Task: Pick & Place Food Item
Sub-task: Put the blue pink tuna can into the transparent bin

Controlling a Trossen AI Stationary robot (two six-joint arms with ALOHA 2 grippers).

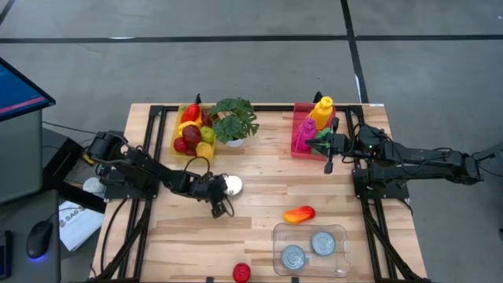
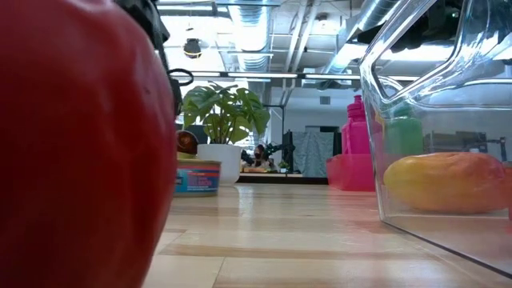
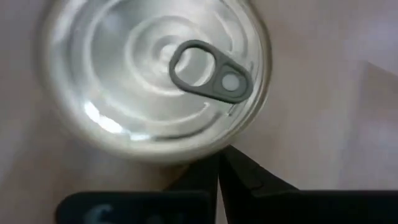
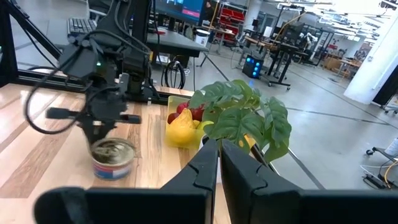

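A silver can with a pull-tab lid [image 1: 233, 185] stands on its base on the wooden table, left of the middle. It also shows as the can [image 3: 155, 74], the can [image 4: 112, 159] and the can [image 2: 197, 178]. My left gripper [image 3: 219, 158] is shut and points down at the edge of that lid; the right wrist view shows the left gripper [image 4: 102, 132] right above the can. My right gripper [image 4: 219, 149] is shut and waits in the air by the pink bin [image 1: 308, 135], pointing toward the table's left. My left gripper's shut fingertips [image 3: 233, 163] come from above to the rim of the can's lid [image 3: 205, 149]. I cannot tell whether they touch it. The can stands upright on the table.
A clear tray [image 1: 339, 236] near the front holds two cans. An orange-red food item [image 1: 299, 214] lies beside it and a red item [image 1: 242, 272] sits at the near edge. A potted plant [image 1: 233, 119] and a yellow fruit bin [image 1: 194, 128] stand at the far side.
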